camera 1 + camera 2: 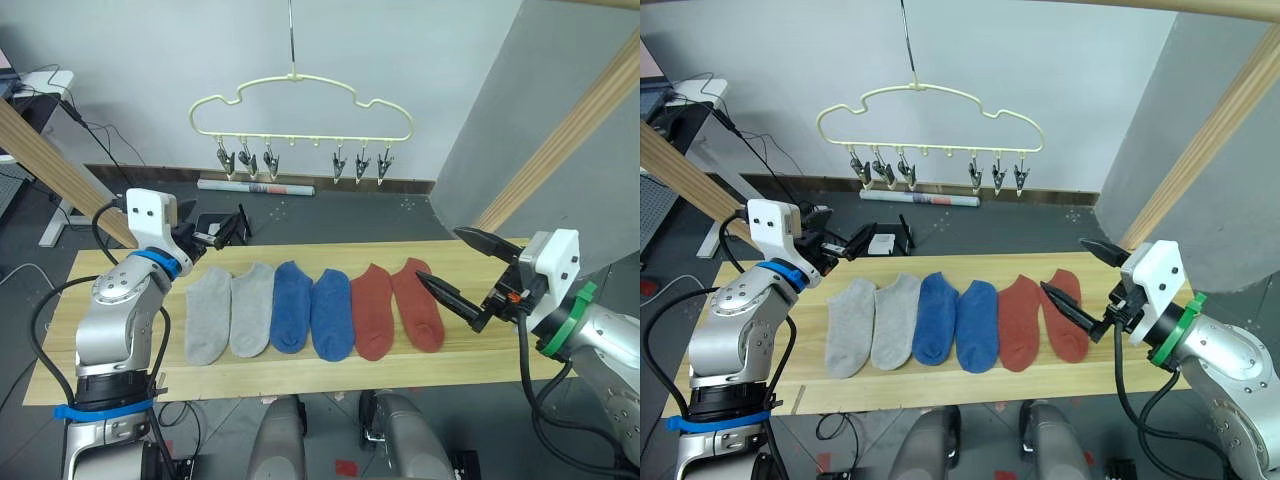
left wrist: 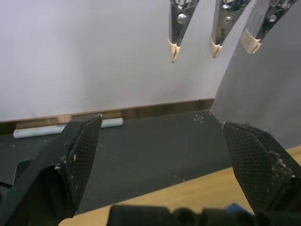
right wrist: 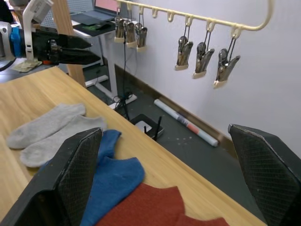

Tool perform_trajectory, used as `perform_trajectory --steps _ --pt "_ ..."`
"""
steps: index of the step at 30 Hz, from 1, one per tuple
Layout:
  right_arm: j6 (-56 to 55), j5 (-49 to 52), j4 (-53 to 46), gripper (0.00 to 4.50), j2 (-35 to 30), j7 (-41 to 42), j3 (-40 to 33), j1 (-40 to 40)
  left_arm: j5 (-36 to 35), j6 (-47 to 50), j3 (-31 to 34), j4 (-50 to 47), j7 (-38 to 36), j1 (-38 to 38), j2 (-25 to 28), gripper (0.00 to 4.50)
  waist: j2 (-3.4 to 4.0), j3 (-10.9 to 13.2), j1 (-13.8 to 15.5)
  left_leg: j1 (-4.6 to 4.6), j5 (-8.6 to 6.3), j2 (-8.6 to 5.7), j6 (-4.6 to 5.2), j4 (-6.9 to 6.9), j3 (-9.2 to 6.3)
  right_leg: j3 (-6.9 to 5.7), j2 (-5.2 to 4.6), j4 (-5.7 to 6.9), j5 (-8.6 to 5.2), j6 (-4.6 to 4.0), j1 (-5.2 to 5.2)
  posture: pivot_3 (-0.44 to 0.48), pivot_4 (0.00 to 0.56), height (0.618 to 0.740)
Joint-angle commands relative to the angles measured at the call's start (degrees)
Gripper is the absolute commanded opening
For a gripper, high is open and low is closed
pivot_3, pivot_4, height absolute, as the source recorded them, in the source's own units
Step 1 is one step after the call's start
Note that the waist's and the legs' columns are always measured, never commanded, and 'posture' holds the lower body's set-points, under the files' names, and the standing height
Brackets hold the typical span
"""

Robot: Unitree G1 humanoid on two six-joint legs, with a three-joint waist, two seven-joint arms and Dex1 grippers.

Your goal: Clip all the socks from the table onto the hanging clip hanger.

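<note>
Six short knit ankle socks lie side by side in a neat row across the long light wooden plank tabletop (image 1: 120,375), toes toward the robot: a light grey sock (image 1: 207,315), a second light grey sock (image 1: 251,308), a blue sock (image 1: 290,305), a second blue sock (image 1: 331,312), a brick red sock (image 1: 373,309) and a second brick red sock (image 1: 417,303), each touching or just beside its neighbour. Above and behind the far edge hangs the pale yellow cloud-outline wire clip hanger (image 1: 300,108), its six small grey metal clips (image 1: 246,160) in two groups of three, all bare. The left gripper (image 1: 232,229) hovers over the far left part of the tabletop, jaws spread wide and holding nothing, pointed toward the hanger side. The right gripper (image 1: 462,266) sits at the right end, just beside the outermost red sock, jaws wide apart, gripping nothing. On the dark floor by the white wall lies a pale rolled tube (image 1: 255,186), with a small black stand (image 3: 149,126) near it.
</note>
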Motion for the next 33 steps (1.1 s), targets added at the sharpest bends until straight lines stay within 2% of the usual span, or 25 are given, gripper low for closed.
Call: perform_trajectory --steps 1,7,13,16,20,26,30,33 --pt "1.6 2.3 -1.8 4.49 -0.5 -1.5 -0.7 -1.9 0.9 -4.5 1.1 0.5 2.1 -1.5 -0.9 4.5 -0.01 0.8 0.0 -0.16 0.0 0.0 0.0 0.08 -0.01 -0.01 0.0 0.11 0.0 0.0 -0.15 -0.053 0.427 0.74" --pt "4.6 5.8 -4.0 4.49 -1.2 -3.4 -0.7 -5.9 0.4 -4.8 0.1 2.1 3.4 -4.1 -3.3 4.5 0.09 3.3 -0.1 -0.2 0.0 0.03 0.0 0.38 -0.03 -0.03 -0.12 0.57 -0.03 0.07 -0.27 -0.077 0.454 0.74" --pt "7.9 10.0 -5.6 4.49 -1.1 -7.4 -0.6 -10.0 0.9 -7.6 0.2 5.8 3.0 -7.1 -3.7 4.5 0.13 4.5 -0.8 -0.33 0.0 0.05 0.0 0.67 -0.02 -0.02 -0.11 0.67 -0.01 0.13 -0.34 -0.105 0.47 0.74" --pt "8.7 11.2 -5.9 4.5 -1.5 -8.2 -0.8 -10.7 0.8 -8.9 -0.2 7.9 2.2 -8.6 -3.8 3.87 0.13 4.7 -0.8 -0.34 0.01 0.06 -0.01 0.66 0.01 0.0 -0.13 0.64 -0.03 0.17 -0.34 -0.113 0.472 0.74" --pt "9.6 13.3 -6.0 4.5 -1.6 -9.8 -0.5 -13.0 1.1 -10.7 -0.2 9.7 2.1 -9.9 -3.7 2.71 0.1 5.3 -0.9 -0.34 0.01 0.07 0.0 0.66 0.05 0.03 -0.16 0.64 -0.01 0.24 -0.35 -0.125 0.478 0.74" --pt "10.2 17.8 -5.6 4.5 -1.6 -9.1 2.5 -17.7 1.4 -12.1 -0.4 10.9 2.8 -12.7 -3.8 2.71 0.12 5.6 -1.1 -0.54 0.05 0.07 -0.05 0.67 0.08 0.04 -0.16 0.65 0.03 0.32 -0.62 -0.14 0.481 0.74" --pt "7.3 13.2 -4.7 4.5 -4.3 -3.5 6.0 -18.4 1.4 -12.2 -0.8 10.2 2.9 -13.5 -4.0 2.71 0.12 5.6 -1.2 -1.07 0.11 0.06 -0.17 0.74 0.13 0.1 -0.16 0.69 0.12 0.47 -1.2 -0.145 0.482 0.74" --pt "4.1 8.7 -3.3 4.5 -5.5 -0.6 7.7 -17.0 1.3 -12.0 -1.1 9.0 3.3 -13.4 -4.4 2.71 0.12 5.6 -1.2 -1.2 0.12 0.05 -0.17 0.79 0.1 0.02 -0.18 0.65 0.16 0.53 -1.27 -0.14 0.482 0.74"
